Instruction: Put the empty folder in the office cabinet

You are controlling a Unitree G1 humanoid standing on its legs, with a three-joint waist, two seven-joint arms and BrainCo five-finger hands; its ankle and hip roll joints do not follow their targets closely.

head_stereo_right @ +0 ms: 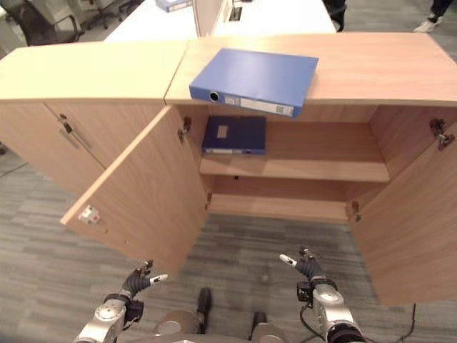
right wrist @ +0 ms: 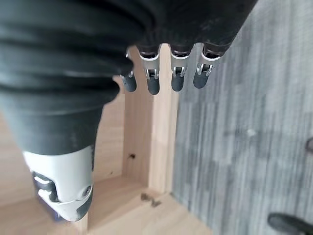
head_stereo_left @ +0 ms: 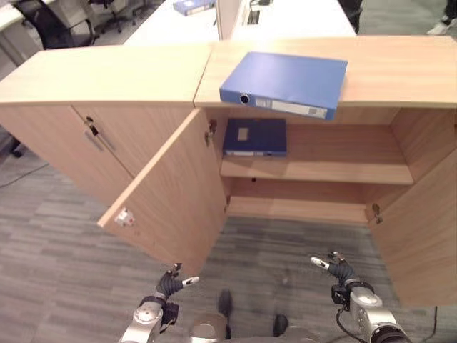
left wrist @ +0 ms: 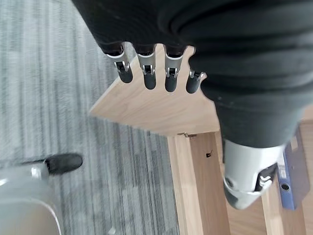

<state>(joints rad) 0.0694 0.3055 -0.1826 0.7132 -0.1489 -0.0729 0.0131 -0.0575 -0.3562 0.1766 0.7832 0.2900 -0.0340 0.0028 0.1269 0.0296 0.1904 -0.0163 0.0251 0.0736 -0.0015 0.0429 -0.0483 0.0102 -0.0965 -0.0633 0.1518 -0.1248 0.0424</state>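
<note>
While empty, left hand point(head_stereo_left: 168, 284) relaxed, right hand point(head_stereo_left: 335, 269) relaxed

Head-mounted stereo eyes look steeply down on the open wooden cabinet point(head_stereo_left: 307, 164) and grey carpet point(head_stereo_left: 64, 271); each wrist camera peers close along its fingers, sharing cabinet door edges and carpet.

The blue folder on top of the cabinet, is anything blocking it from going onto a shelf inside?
Nothing visible does. The blue folder lies on the cabinet top, both doors stand open, and the upper shelf is bare beside the dark folder.
</note>
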